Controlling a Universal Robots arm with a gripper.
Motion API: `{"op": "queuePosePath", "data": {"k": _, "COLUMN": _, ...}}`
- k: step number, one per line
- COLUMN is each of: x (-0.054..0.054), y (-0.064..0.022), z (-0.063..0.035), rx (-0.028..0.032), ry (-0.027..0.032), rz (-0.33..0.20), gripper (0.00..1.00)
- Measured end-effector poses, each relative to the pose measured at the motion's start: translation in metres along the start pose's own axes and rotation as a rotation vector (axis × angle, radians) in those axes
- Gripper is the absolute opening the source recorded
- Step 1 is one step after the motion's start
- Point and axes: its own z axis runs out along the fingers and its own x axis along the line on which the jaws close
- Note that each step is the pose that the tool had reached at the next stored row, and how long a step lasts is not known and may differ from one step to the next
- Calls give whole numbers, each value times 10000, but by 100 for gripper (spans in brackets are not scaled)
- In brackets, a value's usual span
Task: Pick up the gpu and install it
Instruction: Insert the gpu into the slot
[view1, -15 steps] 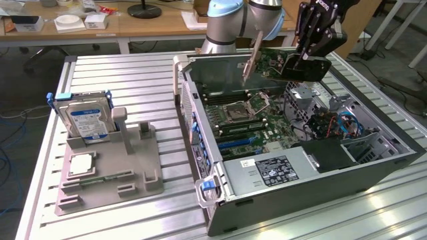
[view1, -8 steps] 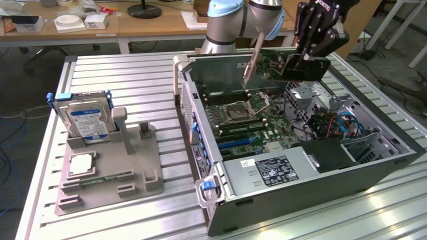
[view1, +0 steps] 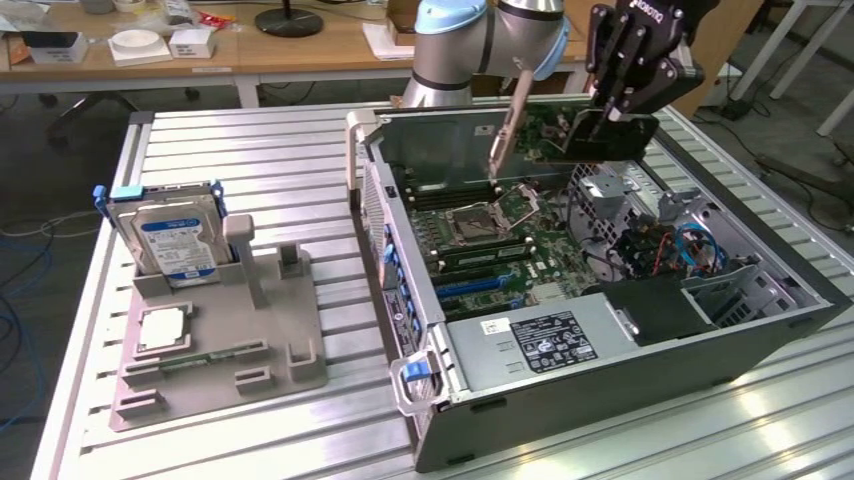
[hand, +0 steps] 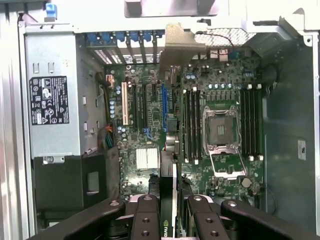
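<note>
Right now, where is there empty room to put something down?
Bare table slats lie beyond the gray parts holder, toward the desk, and a narrow strip runs between the holder and the computer case. Inside the case is crowded: motherboard, cables, and the gripper holding the gpu above.

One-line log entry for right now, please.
gripper: shut on graphics card | card: held over motherboard of open computer case | seated: not yet

The arm (view1: 467, 40) leans forward, its hand (view1: 603, 125) pointing down, gripping.
</note>
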Motion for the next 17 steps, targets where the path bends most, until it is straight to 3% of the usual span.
{"op": "queuePosePath", "data": {"k": 6, "x": 0, "y": 0, "z": 0, "rx": -4, "ry": 12, "rz": -254, "gripper": 26}}
{"op": "queuePosePath", "data": {"k": 7, "x": 0, "y": 2, "z": 1, "rx": 17, "ry": 11, "rz": -254, "gripper": 26}}
{"op": "queuePosePath", "data": {"k": 8, "x": 0, "y": 4, "z": 1, "rx": 93, "ry": 9, "rz": -256, "gripper": 26}}
{"op": "queuePosePath", "data": {"k": 11, "x": 0, "y": 9, "z": 4, "rx": 498, "ry": -9, "rz": -262, "gripper": 26}}
{"op": "queuePosePath", "data": {"k": 12, "x": 0, "y": 8, "z": 11, "rx": 552, "ry": -13, "rz": -262, "gripper": 26}}
{"op": "queuePosePath", "data": {"k": 17, "x": 0, "y": 13, "z": 40, "rx": 572, "ry": -14, "rz": -238, "gripper": 26}}
